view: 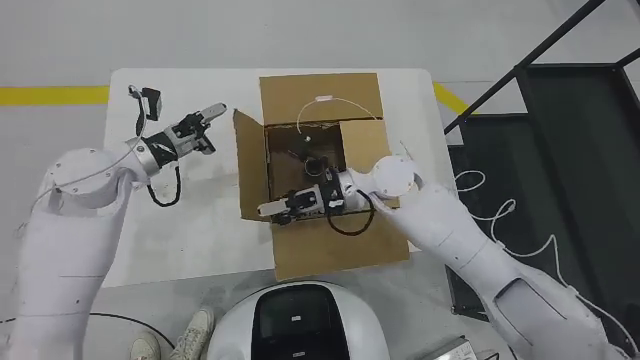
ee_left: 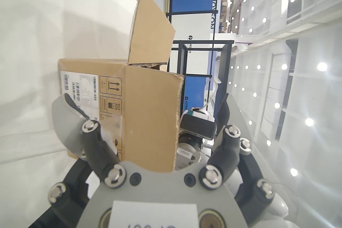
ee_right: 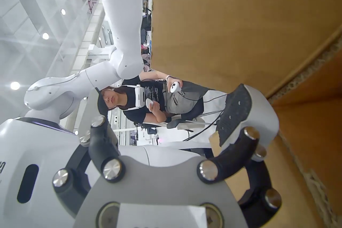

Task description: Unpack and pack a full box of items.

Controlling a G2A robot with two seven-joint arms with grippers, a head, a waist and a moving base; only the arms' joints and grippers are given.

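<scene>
Now, the box (view: pixel 340 245): it sits open in the middle of the white surface (view: pixel 170 230), flaps folded out, and the top view looks straight down into it.
Inside: dark items (view: pixel 312 163) lie low in the well, seen from above, too murky to name.
Cable (view: pixel 335 108): a thin white loop from the right wrist camera hangs above the far flap.
Left claw (ee_left: pixel 144 108): jaws are spread wide and hold nothing. From above it hangs over the surface just beside the box's left flap, apart from the cardboard.
Left wrist view adds: the box's outer wall is seen nearly head-on between the 2 fingers. A printed label (ee_left: pixel 80 84) sits near the corner and 1 flap stands up above the rim.
Right claw (ee_right: pixel 169 95): jaws are wide here too, with nothing between them. From above it sits at the box's near-left corner, over the rim.
Right wrist view adds: 1 ribbed pad (ee_right: pixel 233 111) is right up beside bare brown cardboard. Whether it touches or is a hair apart, I cannot tell.
</scene>
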